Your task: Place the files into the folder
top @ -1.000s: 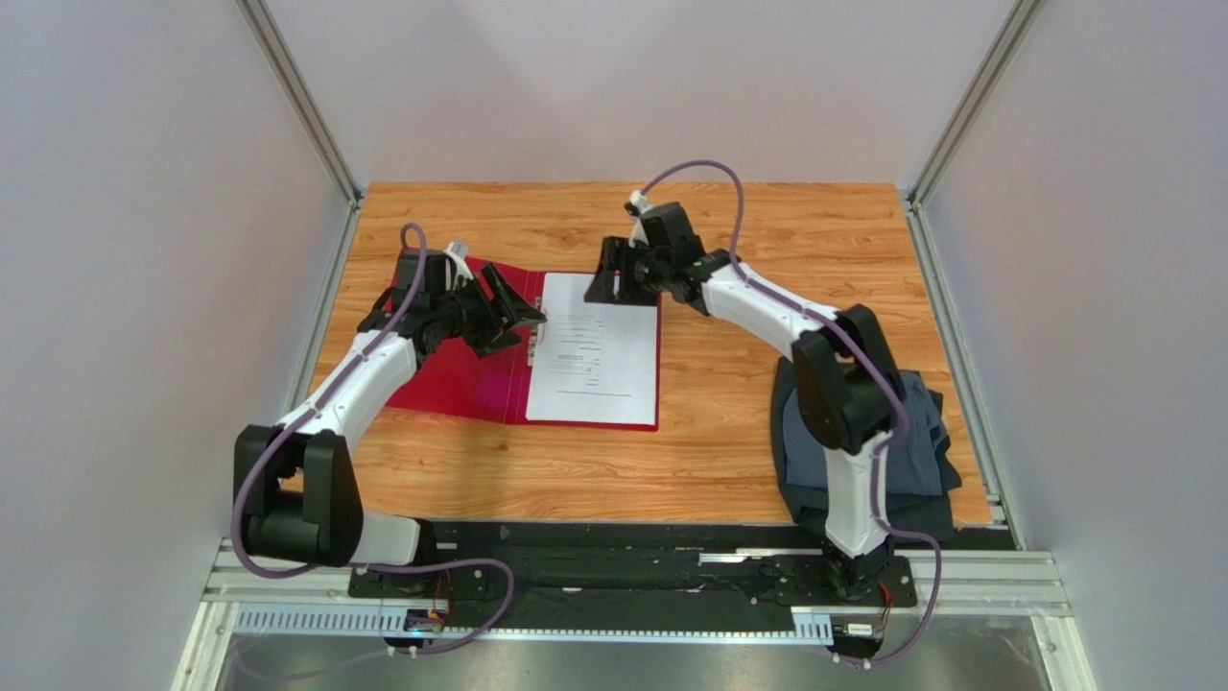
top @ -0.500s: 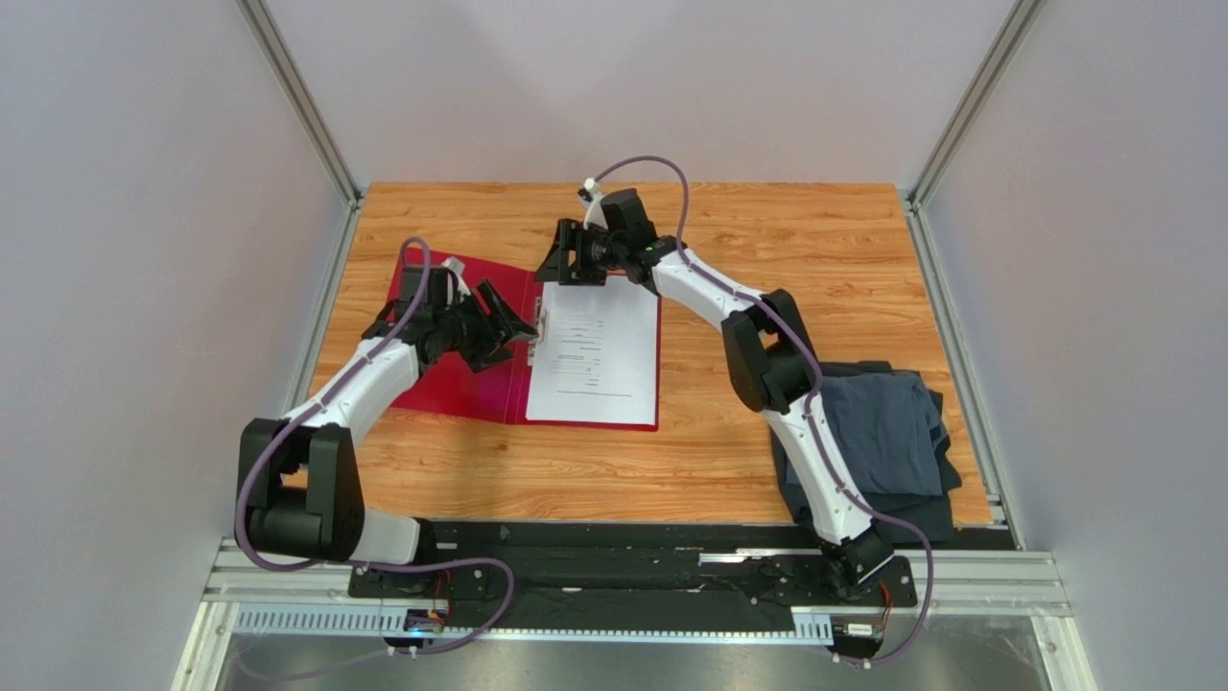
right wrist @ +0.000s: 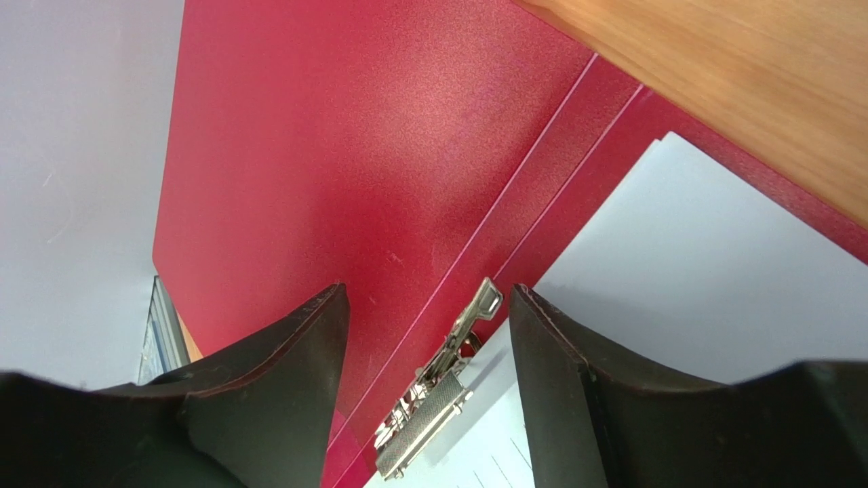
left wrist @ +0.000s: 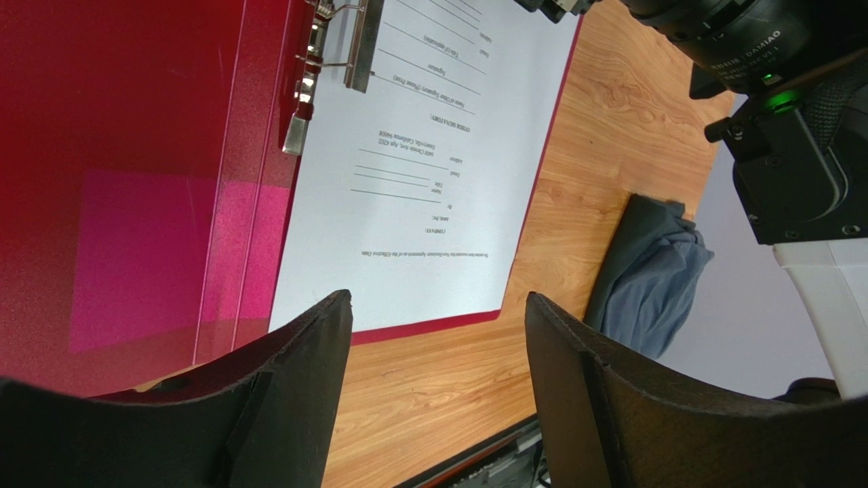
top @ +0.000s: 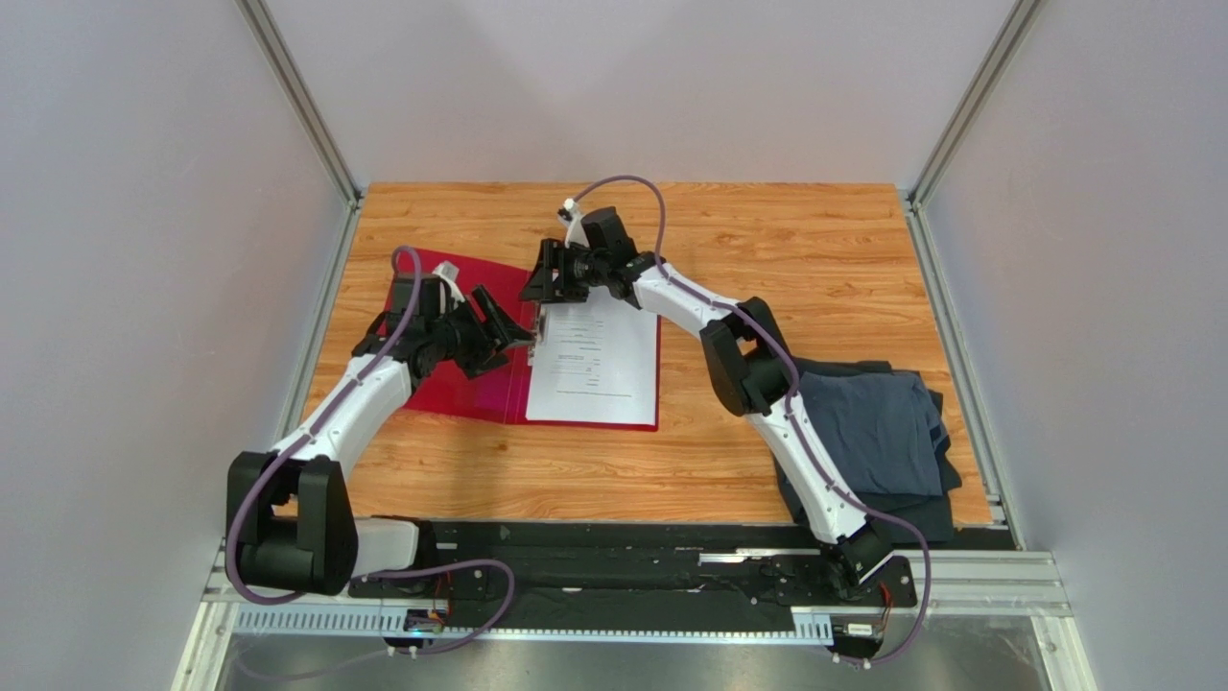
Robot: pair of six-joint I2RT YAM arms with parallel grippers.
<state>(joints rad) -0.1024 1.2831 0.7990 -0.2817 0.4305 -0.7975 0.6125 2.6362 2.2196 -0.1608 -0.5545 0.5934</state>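
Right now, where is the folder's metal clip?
In the top view, the metal clip sits on the spine of the open folder, at the files' left edge, just right of the left gripper.

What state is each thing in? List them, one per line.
folder: open, lying flat.
files: lying inside, on its right half.
metal clip: on the files' edge; clamped or not, cannot tell.
cloth: folded, apart at right.
left claw: open, empty.
right claw: open, empty.
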